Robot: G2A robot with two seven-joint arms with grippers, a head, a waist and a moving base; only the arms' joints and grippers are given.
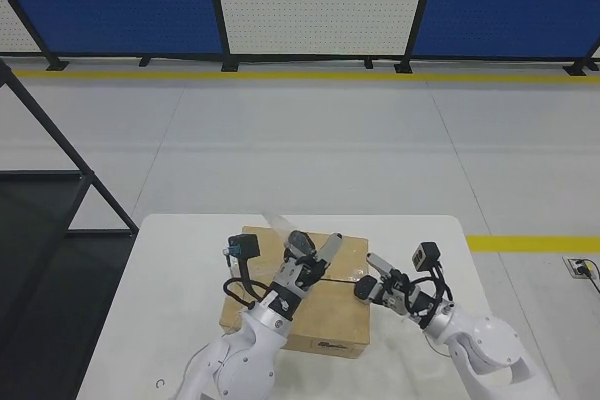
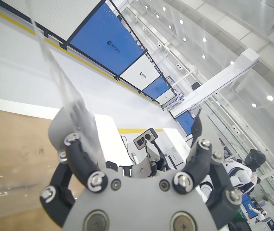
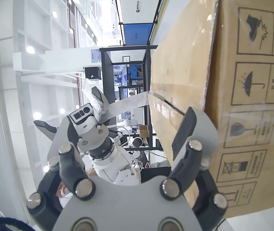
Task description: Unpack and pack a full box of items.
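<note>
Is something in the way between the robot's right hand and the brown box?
No, nothing visible is. The right gripper, jaws open, hangs close beside the brown cardboard box, near its top edge.

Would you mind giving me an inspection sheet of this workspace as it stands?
Surface: white table, carrying one box.
Job's things: cardboard box, flaps lying shut; clear tape strip lifted off its centre seam, running to the left end effector.
Clutter: small dark mark on the table, too small to identify.
End effectors: left end effector open above the box, tape stuck to one finger; right end effector open at the box's side edge.
Cables: black cable looped at the left wrist; floor socket with a lead.
Surroundings: blue and white partitions, yellow floor line, black rack.
</note>
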